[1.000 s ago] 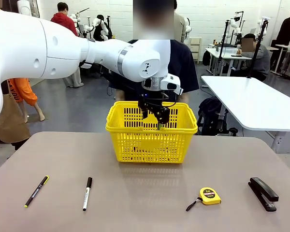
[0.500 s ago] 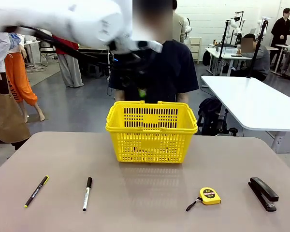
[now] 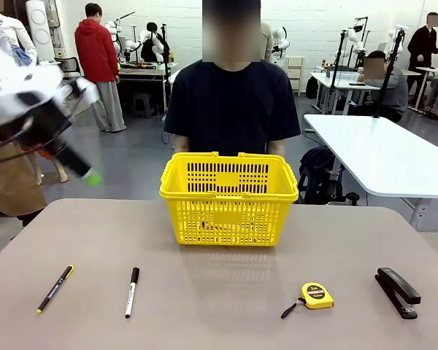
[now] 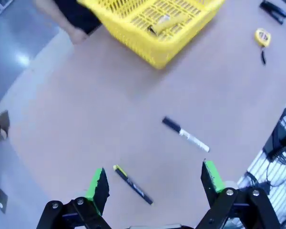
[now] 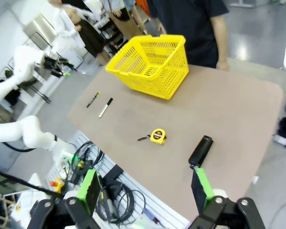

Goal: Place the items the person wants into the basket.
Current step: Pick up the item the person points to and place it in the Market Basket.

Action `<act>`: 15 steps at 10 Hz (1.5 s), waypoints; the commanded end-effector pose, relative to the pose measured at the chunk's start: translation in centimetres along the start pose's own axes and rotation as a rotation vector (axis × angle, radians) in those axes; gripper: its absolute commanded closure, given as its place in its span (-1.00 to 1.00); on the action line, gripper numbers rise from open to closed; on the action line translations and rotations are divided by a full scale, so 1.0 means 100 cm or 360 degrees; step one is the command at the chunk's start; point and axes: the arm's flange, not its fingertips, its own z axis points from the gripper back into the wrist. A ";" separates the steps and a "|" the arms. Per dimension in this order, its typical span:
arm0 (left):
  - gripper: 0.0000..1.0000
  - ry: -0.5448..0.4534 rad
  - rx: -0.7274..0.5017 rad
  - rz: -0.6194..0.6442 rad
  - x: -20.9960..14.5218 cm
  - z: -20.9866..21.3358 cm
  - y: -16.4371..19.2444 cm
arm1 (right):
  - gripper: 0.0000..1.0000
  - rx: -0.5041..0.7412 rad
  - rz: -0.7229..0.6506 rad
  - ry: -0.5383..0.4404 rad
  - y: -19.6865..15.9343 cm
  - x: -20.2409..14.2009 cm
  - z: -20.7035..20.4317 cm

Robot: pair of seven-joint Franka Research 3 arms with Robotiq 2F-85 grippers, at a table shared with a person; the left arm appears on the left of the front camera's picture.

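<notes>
Left gripper (image 4: 153, 168) and right gripper (image 5: 144, 174) spread wide, empty. Risk from hovering above the pens (image 4: 186, 135): taking one instead of tape measure (image 5: 157, 136) or stapler (image 5: 200, 150).

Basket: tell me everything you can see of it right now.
The basket looks like bright yellow plastic. It is rectangular, with slotted lattice walls, a solid rim and handles folded down along that rim. It stands upright on the table, at the far middle, directly in front of the person. In the left wrist view, a slim yellow-and-black utility knife lies inside on its floor.
</notes>
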 end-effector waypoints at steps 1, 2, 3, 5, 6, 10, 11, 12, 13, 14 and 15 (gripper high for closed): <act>-1.00 0.0055 0.0057 0.0046 -0.007 -0.001 0.002 | -1.00 0.0022 0.0026 -0.0024 0.001 0.001 0.001; -1.00 0.0097 0.0094 0.0070 -0.004 0.000 0.002 | -1.00 0.0022 0.0026 -0.0024 0.001 0.001 0.001; -1.00 0.0172 0.0194 0.0081 0.004 -0.001 -0.004 | -1.00 0.0022 0.0026 -0.0024 0.001 0.001 0.001; -1.00 0.0056 0.0029 0.0043 -0.022 -0.007 0.006 | -1.00 0.0022 0.0026 -0.0024 0.001 0.001 0.001; -1.00 0.0056 0.0029 0.0043 -0.022 -0.007 0.006 | -1.00 0.0022 0.0026 -0.0024 0.001 0.001 0.001; -1.00 -0.0117 -0.0207 -0.0096 -0.020 0.041 0.029 | -1.00 0.0022 0.0026 -0.0024 0.001 0.001 0.001; -1.00 -0.0292 -0.0301 -0.0196 -0.028 0.077 0.051 | -1.00 0.0022 0.0026 -0.0024 0.001 0.001 0.001; -1.00 -0.0427 -0.0311 -0.0289 -0.035 0.104 0.070 | -1.00 0.0022 0.0026 -0.0024 0.001 0.001 0.001; -1.00 -0.0557 -0.0369 -0.0347 -0.046 0.131 0.090 | -1.00 0.0022 0.0026 -0.0024 0.001 0.001 0.001; -1.00 -0.0649 -0.0429 -0.0453 -0.060 0.155 0.113 | -1.00 0.0022 0.0026 -0.0024 0.001 0.001 0.001; -1.00 -0.0681 -0.0454 -0.0486 -0.073 0.170 0.140 | -1.00 0.0022 0.0026 -0.0024 0.001 0.001 0.001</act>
